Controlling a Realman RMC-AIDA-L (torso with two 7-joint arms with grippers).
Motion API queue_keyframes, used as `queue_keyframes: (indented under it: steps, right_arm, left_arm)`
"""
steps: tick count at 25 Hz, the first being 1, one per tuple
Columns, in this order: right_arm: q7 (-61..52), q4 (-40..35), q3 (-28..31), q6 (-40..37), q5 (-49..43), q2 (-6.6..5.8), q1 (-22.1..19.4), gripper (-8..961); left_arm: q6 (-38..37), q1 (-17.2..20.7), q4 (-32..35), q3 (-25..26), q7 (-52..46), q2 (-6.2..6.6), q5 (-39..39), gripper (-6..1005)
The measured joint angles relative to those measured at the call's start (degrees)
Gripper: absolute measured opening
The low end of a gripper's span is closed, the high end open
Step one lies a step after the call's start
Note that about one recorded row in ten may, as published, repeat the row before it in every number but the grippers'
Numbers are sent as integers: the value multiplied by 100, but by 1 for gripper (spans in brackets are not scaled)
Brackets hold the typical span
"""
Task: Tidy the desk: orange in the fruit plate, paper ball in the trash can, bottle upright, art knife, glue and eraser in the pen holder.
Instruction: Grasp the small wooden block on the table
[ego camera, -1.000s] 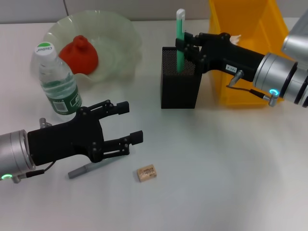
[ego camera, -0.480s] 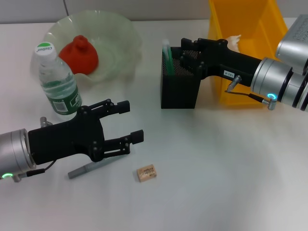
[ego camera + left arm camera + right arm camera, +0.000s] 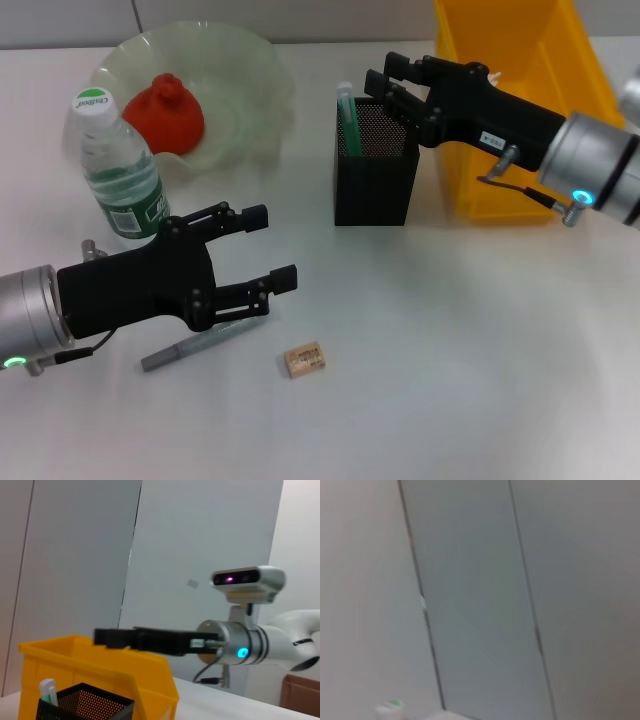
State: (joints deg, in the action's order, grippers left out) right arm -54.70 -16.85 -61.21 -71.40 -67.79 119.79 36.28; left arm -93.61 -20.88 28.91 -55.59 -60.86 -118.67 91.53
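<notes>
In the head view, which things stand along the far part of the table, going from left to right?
Clear plastic bottle with green label → squat red-orange fruit in the pale-green wavy-rimmed plate → black mesh pen holder → bright yellow plastic trash can.

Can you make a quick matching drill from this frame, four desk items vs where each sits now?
Things:
1. orange
2. eraser
3. bottle
4. green-and-white stick

Places:
A. bare desk, in front of the left gripper
B. standing in the pen holder
C. inside the fruit plate
D. upright on the desk, in front of the fruit plate

Pairs: 1-C, 2-A, 3-D, 4-B
</notes>
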Motion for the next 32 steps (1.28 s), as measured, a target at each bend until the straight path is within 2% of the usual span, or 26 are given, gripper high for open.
queue_keyframes:
  steps: [9,13,19,23,29,30,32]
  right_arm:
    - [156,-136,22,-1643,139,-26,-685,335]
    - [304,-98,-45,-1836,49,-26,-1003,334]
    - [384,-20,-84,-1902,-488,-25,-1303,410]
    - [890,393,-112,-2372,-581,-22,-1425,461]
    - [1341,701,-72,-2356,-569,-20,-1591,678]
    - [1343,738,-69,-2297,-558,-19,-1590,693]
    - [1346,784,-68,-2187,-549,-18,-1568,722]
  left_arm:
    - [2,-1,0,30,4,3,-171,801]
    - [2,1,0,31,5,12,-252,800]
    - [-2,4,69,40,-5,24,-286,800]
    - [-3,-16,264,102,-395,37,-284,800]
    - [-3,33,633,82,-704,38,-223,800]
    - [-1,51,922,75,-1043,43,-129,800]
    - [-1,51,922,75,-1043,43,-129,800]
